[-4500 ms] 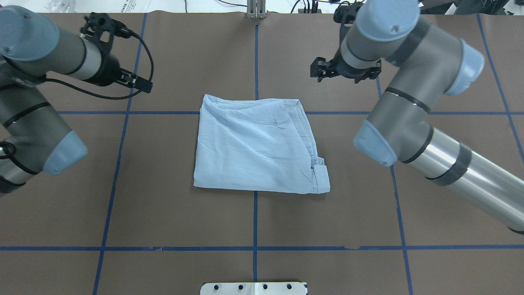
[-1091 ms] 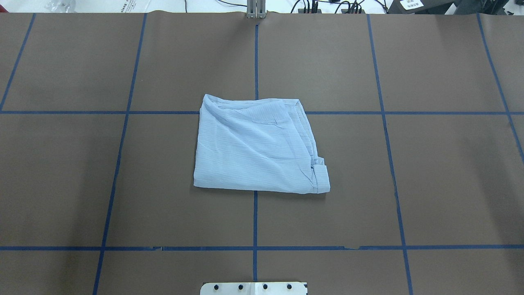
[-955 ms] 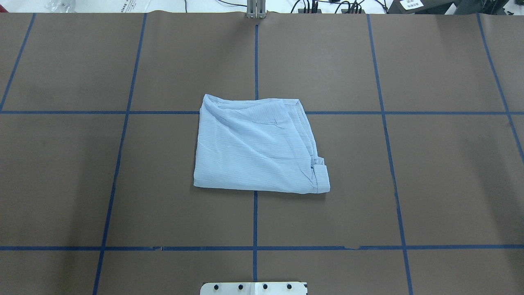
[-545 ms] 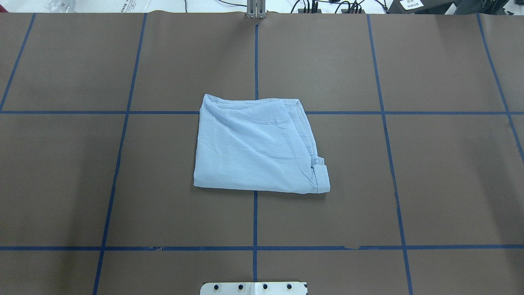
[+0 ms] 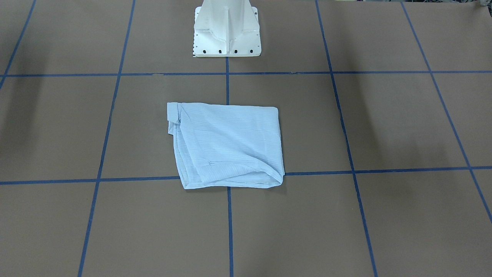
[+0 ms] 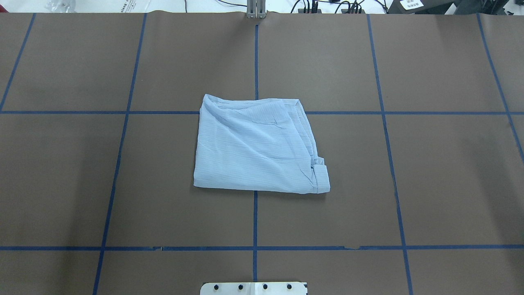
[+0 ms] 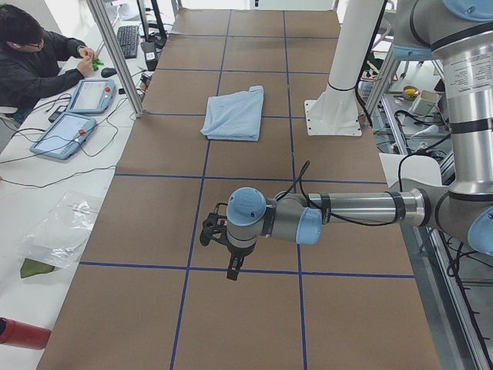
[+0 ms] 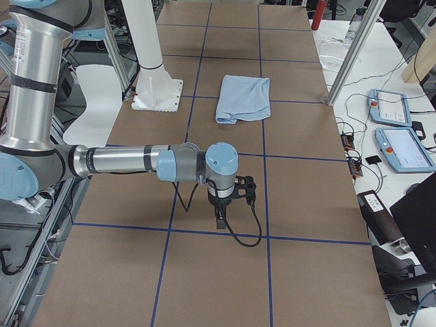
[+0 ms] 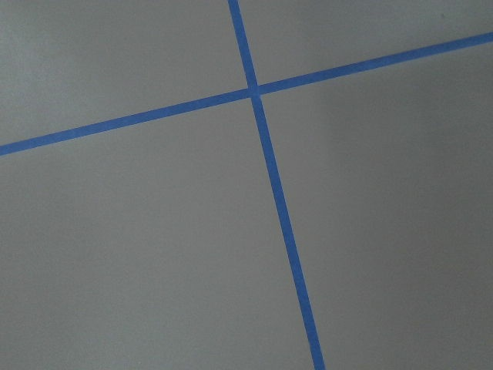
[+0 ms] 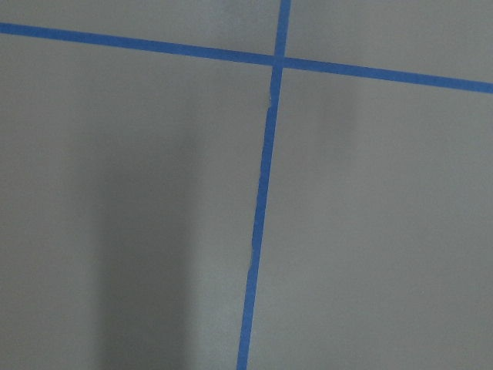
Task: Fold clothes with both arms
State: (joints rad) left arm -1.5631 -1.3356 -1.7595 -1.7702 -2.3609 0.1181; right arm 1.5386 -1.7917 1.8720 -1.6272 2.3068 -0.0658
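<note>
Both arms have swung out of my overhead view since a few seconds ago, when they flanked the cloth on either side; the shirt (image 6: 258, 145) itself has not shifted.

It lies folded into a rough square, flat on the brown table (image 6: 450, 184), straight out in front of the white pedestal base (image 5: 226, 34). It sits across the blue tape line (image 6: 255, 221) that runs out from the middle of that base. Its far edge from the base overlaps a cross line of tape. A small turned-back piece, which looks like a cuff, sits at the corner nearest the base on the robot's right. Along that same right side I can see several layered edges. The top face shows soft diagonal creases.

Neither gripper touches the shirt.

From the camera at the left end I see the left arm (image 7: 347, 208) stretched over the table, well off to the left of the base. The left gripper (image 7: 232, 268) points down just beside a crossing of tape lines. Its wrist camera gives me only bare table and that crossing. I cannot tell from this angle how its jaws stand.

From the right end, the right arm (image 8: 122, 161) mirrors this, well off to the right of the base. The right gripper (image 8: 219, 219) hangs downward near another tape line, a black cable looping beside it. Its jaws are wide open.

Beyond the table's far edge from the base, a person (image 7: 35, 58) sits at a bench with two tablets (image 7: 92, 96).
</note>
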